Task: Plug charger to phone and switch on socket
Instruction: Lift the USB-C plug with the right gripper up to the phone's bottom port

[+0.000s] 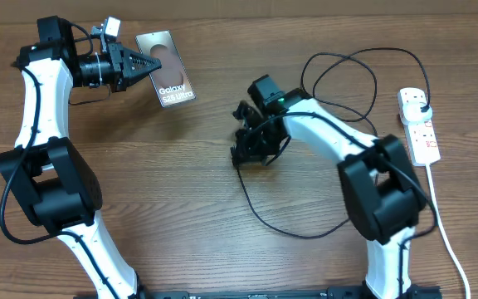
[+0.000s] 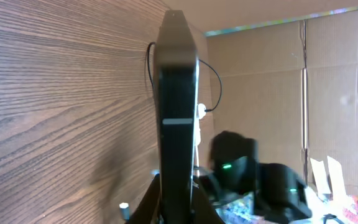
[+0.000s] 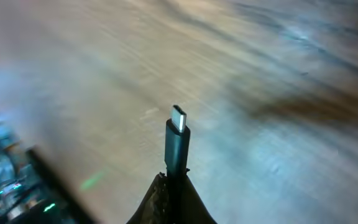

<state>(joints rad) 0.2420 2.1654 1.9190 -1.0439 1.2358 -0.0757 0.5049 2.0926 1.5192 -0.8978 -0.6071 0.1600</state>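
My left gripper (image 1: 149,64) is shut on the phone (image 1: 167,69), a bronze-grey slab with white "Galaxy S25 Ultra" lettering, held at the table's back left. In the left wrist view the phone (image 2: 178,112) stands edge-on, rising out of the closed jaws. My right gripper (image 1: 241,154) is shut on the charger's connector (image 3: 178,144), whose silver tip sticks out past the jaws over the wood. The charger cable (image 1: 289,224) loops from there across the table and up to its black plug (image 1: 419,105) in the socket (image 1: 419,124), a white strip at the far right.
The socket's white cord (image 1: 443,232) runs down the right side toward the front edge. Cardboard walls (image 2: 278,93) stand behind the table. Bare wood lies between the two grippers.
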